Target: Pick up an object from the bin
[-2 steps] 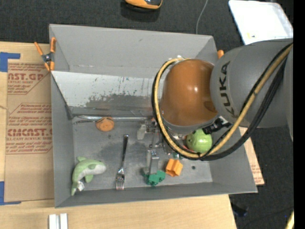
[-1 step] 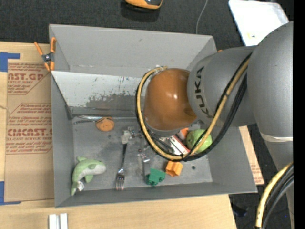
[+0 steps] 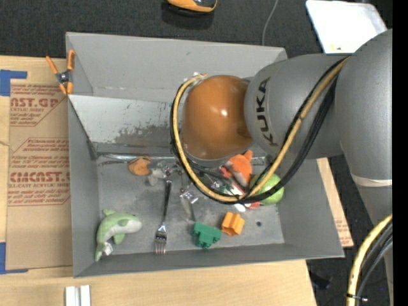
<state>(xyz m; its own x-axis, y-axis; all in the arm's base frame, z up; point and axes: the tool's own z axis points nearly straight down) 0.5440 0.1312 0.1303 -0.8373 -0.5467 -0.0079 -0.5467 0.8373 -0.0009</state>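
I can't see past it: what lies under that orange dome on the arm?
Peeking out at its lower right edge are an orange plastic piece and a lime-green round thing. Whatever lies straight beneath the orange dome is covered.

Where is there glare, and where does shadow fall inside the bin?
In the camera view, glare shows as a bright spot on the arm's orange cover and a pale sheen on the bin's back wall; the floor is darkest right under the cover, while the green dolphin toy lies in even light.
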